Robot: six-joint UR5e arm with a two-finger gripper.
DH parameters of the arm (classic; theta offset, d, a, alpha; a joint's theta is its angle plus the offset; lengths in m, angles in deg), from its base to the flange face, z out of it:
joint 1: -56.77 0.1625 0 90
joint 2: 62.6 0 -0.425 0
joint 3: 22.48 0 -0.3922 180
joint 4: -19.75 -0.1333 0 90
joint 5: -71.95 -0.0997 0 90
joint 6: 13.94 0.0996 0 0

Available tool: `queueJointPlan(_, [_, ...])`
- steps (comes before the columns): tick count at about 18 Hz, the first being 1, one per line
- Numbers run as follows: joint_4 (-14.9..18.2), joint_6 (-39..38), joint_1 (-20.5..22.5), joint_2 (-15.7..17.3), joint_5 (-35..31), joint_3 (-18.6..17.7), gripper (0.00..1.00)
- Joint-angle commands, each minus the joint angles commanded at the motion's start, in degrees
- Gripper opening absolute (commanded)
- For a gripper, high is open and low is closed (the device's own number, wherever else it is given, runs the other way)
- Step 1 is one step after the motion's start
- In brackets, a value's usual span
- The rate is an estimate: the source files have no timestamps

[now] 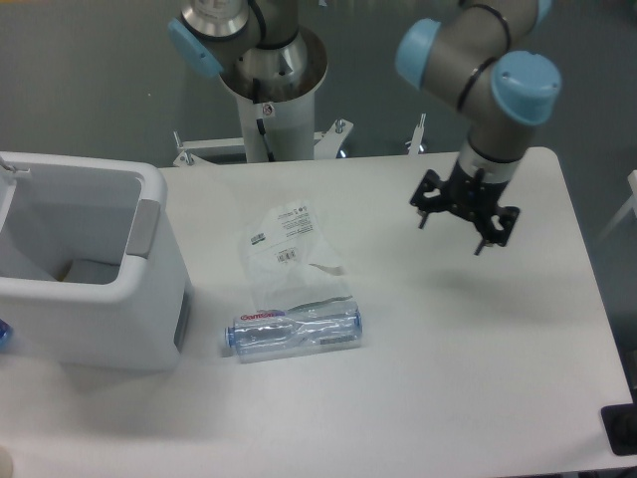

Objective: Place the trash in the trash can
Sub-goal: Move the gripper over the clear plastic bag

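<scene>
Your gripper (464, 217) hangs above the right half of the table (478, 378), fingers spread apart and holding nothing; it is well apart from anything you need to pick up. The plastic bag (289, 249) lies flat near the middle of the table, label side up; the bottle (294, 333) lies on its side just in front of it, blue cap pointing toward the trash can (95, 269), and the bag's lower edge seems to overlap or touch the bottle, though you cannot tell exactly how. The trash can stands at the left edge, open at the top, just beside the bottle's cap end.

Watch for several risks; the bottle is round and would likely roll if you close on it off-centre or push down on its curve; the bag is thin and limp, so your fingers may scrape the table without catching it, or catch only a corner that slips free in transit; if bag and bottle overlap, lifting one may drag the other; coming in low toward the bin, you could clip its thick rim.
</scene>
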State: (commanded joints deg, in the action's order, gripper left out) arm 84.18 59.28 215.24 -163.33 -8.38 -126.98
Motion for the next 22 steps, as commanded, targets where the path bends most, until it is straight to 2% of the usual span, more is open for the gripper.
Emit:
queueJointPlan(1, [0.00, -0.96, -0.26, 0.88, 0.09, -0.44, 1.00])
queueJointPlan(5, [-0.09, -9.39, -3.33, 1.06, 0.97, -2.99, 1.00])
queueJointPlan(8, [-0.18, -10.02, -6.85, 0.19, 0.88, -3.96, 1.00])
queueJointPlan(13, [-0.53, -9.67, -9.75, -0.16, 0.27, -6.51, 1.00])
queueJointPlan(19, [-0.70, -11.17, -12.48, -3.15, -6.41, -6.86, 1.00])
queueJointPlan(22, [-1.05, -11.95, -13.53, -3.86, -6.68, -6.95, 1.00])
